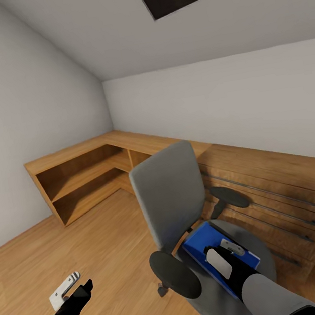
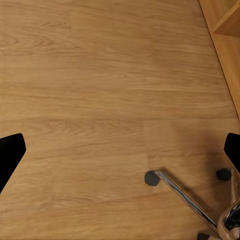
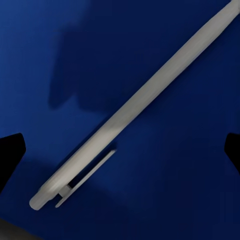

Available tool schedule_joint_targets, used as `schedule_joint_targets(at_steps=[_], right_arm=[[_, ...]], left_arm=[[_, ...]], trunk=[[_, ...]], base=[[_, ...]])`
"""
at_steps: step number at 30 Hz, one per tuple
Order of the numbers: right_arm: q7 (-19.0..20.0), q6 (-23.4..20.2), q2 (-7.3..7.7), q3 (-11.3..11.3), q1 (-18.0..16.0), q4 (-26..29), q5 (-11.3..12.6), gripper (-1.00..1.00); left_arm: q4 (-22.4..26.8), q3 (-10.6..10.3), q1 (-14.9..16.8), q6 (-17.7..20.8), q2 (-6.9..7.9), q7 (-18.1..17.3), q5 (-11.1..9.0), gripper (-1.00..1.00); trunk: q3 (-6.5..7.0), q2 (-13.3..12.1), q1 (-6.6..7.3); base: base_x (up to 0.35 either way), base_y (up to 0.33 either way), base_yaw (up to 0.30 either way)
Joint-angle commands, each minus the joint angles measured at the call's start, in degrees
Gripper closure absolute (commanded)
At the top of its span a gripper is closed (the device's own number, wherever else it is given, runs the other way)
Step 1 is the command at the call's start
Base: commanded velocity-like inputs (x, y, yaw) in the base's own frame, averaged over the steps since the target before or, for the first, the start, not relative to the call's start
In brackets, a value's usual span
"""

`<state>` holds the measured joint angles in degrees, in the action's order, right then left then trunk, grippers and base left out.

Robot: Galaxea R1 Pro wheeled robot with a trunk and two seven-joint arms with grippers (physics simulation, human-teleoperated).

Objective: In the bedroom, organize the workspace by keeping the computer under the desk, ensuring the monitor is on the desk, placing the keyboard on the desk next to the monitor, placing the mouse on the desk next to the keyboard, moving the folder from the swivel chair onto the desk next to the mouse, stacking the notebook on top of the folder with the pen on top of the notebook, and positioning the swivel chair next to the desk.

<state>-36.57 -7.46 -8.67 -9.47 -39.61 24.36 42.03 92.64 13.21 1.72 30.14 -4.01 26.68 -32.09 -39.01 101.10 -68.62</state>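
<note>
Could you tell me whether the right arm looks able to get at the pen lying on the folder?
Probably yes: the right gripper hangs open just above the pen, which lies bare on the blue folder, with nothing between them.

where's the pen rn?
The pen lies on the blue folder on the swivel chair seat, at the head view's lower right, directly under the right gripper, between its open jaws.
</note>
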Motion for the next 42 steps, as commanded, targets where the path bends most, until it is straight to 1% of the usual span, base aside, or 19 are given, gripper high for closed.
schedule_joint_targets(at_steps=[1, 12, 21, 29, 42], right_arm=[[-0.44, -0.44, 0.06, -0.40, -0.03, 0.13, 0.16, -1.00], [-0.52, -0.45, 0.06, -0.37, -0.03, 0.14, 0.16, -1.00], [-0.52, -0.45, 0.06, -0.37, -0.03, 0.16, 0.16, -1.00], [-0.52, -0.45, 0.06, -0.37, -0.03, 0.16, 0.16, -1.00], [-0.49, -0.45, 0.06, -0.29, -0.03, 0.12, 0.16, -1.00]], left_arm=[[0.09, 0.06, 0.04, 0.18, -0.04, 0.39, -0.60, -1.00], [0.09, 0.06, 0.04, 0.18, -0.04, 0.39, -0.60, -1.00], [0.09, 0.06, 0.04, 0.18, -0.04, 0.39, -0.60, -1.00], [0.09, 0.06, 0.04, 0.18, -0.05, 0.39, -0.60, -1.00], [0.09, 0.06, 0.04, 0.18, -0.04, 0.39, -0.60, -1.00]], trunk=[[-0.12, 0.03, 0.01], [-0.96, 0.03, 0.01], [-1.10, 0.03, 0.01], [-1.52, 0.03, 0.01], [-1.58, 0.03, 0.01]], base=[[0.000, 0.000, 0.000], [0.000, 0.000, 0.000], [0.000, 0.000, 0.003], [0.000, 0.000, 0.056], [0.000, 0.000, 0.004]])
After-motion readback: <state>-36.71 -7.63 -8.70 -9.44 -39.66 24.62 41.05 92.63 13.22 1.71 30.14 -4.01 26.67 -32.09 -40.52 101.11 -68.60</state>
